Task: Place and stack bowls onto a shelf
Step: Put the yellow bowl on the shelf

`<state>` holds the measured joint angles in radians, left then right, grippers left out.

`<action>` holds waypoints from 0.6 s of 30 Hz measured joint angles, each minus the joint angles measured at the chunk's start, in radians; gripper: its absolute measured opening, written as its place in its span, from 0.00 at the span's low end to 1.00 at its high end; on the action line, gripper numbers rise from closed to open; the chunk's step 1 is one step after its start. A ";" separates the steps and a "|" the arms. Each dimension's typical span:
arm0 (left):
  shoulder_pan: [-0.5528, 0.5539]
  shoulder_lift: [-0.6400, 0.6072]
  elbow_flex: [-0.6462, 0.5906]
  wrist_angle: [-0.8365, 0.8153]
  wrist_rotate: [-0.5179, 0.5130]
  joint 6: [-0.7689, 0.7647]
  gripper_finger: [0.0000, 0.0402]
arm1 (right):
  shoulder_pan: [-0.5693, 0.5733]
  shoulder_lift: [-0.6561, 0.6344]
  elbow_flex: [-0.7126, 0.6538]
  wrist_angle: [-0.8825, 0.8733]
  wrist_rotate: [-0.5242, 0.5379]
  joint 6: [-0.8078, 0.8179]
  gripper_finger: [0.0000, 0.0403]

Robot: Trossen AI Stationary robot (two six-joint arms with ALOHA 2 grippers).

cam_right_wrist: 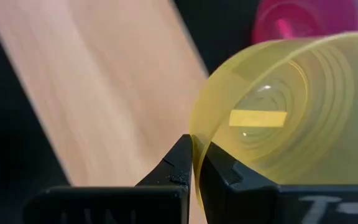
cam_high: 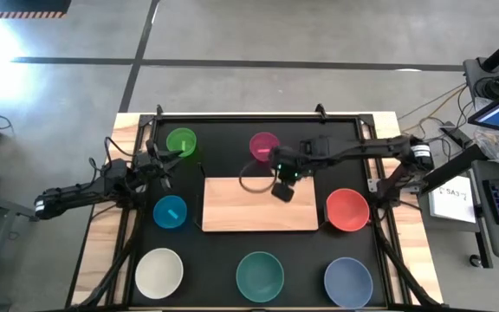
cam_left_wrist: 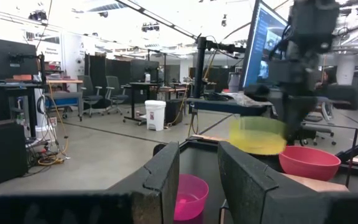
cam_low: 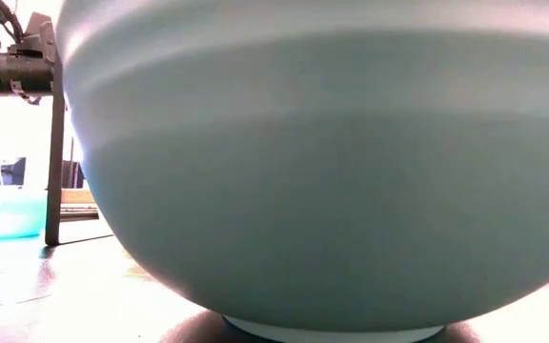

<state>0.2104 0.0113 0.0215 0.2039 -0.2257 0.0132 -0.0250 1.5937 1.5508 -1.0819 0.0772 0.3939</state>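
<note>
high view, right gripper (cam_high: 282, 186): over the far right part of the shelf (cam_high: 232, 212), arm reaching in from the right; bowl it carries not clear from here
high view, left gripper (cam_high: 161, 165): waits at the table's left side, between the green bowl (cam_high: 181, 142) and the blue bowl (cam_high: 170, 211)
high view, shelf: light-wood board at table centre, nothing resting on the visible part
high view, other bowls: magenta bowl (cam_high: 264, 146) just beyond the shelf's far edge; red bowl (cam_high: 347, 209) just off its right end; white bowl (cam_high: 159, 271), teal bowl (cam_high: 260, 276) and grey-blue bowl (cam_high: 348, 282) in a row along the near edge, all apart from each other
low view, teal bowl (cam_low: 322, 171): fills almost the whole frame, sitting upright on the table (cam_low: 55, 295)
low view, blue bowl (cam_low: 6, 213): a pale sliver at far left
left wrist view, left gripper (cam_left_wrist: 197, 180): fingers spread with a clear gap, holding nothing; magenta bowl (cam_left_wrist: 187, 196) on the table past them
left wrist view, yellow-green bowl (cam_left_wrist: 257, 135): in the air under the right arm, above the table, near the red bowl (cam_left_wrist: 308, 162)
right wrist view, right gripper (cam_right_wrist: 196, 163): fingertips pressed together, pinching the rim of the yellow-green bowl (cam_right_wrist: 284, 118)
right wrist view, yellow-green bowl: held about upright, opening toward the camera, above the shelf (cam_right_wrist: 92, 93) edge, magenta bowl (cam_right_wrist: 303, 18) beyond it
</note>
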 joint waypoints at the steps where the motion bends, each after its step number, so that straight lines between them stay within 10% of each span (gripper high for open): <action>1: 0.000 0.000 0.000 0.000 0.000 0.000 0.24 | 0.016 0.008 0.000 -0.013 0.000 0.009 0.02; 18: 0.000 0.000 0.000 -0.003 0.000 0.000 0.24 | 0.146 0.126 -0.016 -0.091 0.000 0.041 0.02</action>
<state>0.2104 0.0113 0.0212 0.2005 -0.2256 0.0132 0.1206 1.7193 1.5352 -1.1730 0.0776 0.4351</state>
